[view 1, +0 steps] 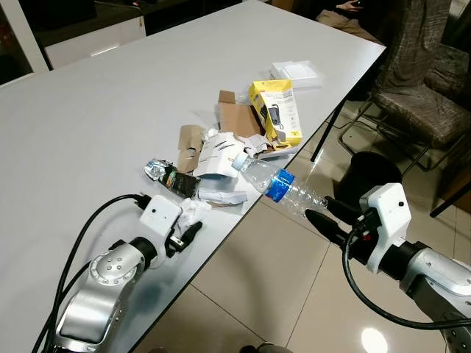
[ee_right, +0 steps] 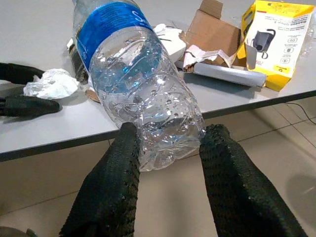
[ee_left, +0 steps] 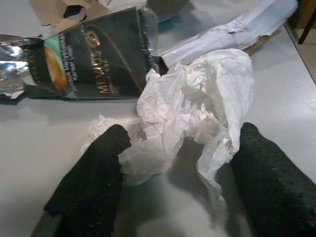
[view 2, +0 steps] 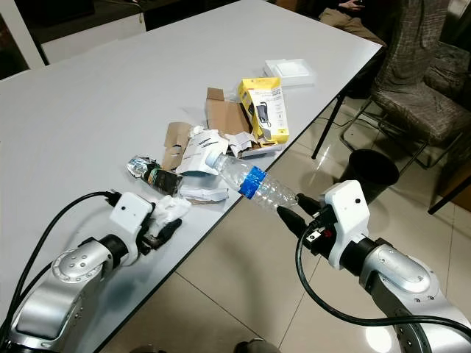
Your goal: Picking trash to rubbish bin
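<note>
White table point(view 1: 88, 132), right edge: right gripper point(ee_right: 168, 163) clamps the bottle point(ee_right: 138, 94) base; left gripper point(ee_left: 177, 173), parted, straddles the tissue point(ee_left: 192, 113). Wrapper point(ee_left: 94, 59) print is blurred.

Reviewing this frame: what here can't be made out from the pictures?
- Plastic bottle: its cap end is held over the torn white paper, so whether it is capped is hard to tell.
- Dark wrapper: the small print is blurred in the left wrist view.
- Person: cut off by the top edge of the eye views.
- Bin: its inside is too dark to read.
</note>
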